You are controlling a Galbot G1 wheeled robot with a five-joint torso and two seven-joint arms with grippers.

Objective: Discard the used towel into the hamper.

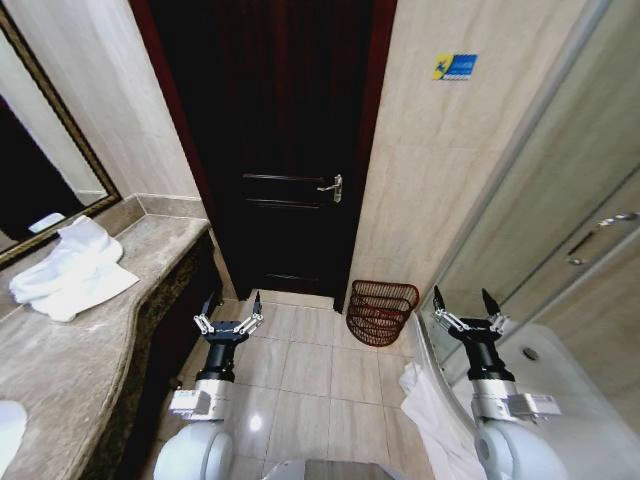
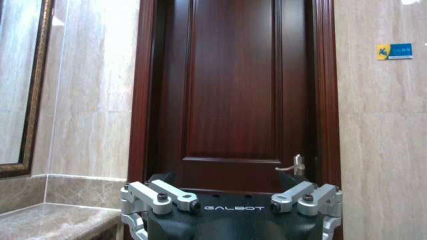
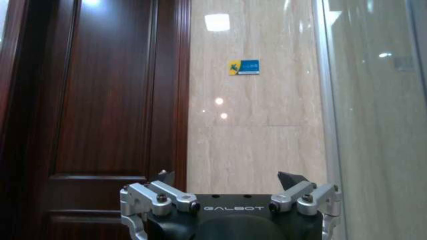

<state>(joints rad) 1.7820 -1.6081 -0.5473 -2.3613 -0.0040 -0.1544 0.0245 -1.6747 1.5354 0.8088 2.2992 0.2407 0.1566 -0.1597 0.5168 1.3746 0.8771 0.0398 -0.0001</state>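
Both arms parked low in front of the robot, nothing held: left tool (image 1: 229, 311) w/ fingers spread, right tool (image 1: 466, 305) likewise spread, prob. a ready pose before any reach. "GALBOT" is printed on each wrist housing. Towel (image 1: 70, 270) lies crumpled on the marble tabletop (image 1: 75, 370) to the left, below the mirror, not yet picked up. Farther off, the hamper (image 1: 380, 312) sits on the floor, leaning against the wall just right of the dark door (image 1: 275, 150). Blue-yellow sticker (image 1: 454, 67) high on the wall; text unreadable.
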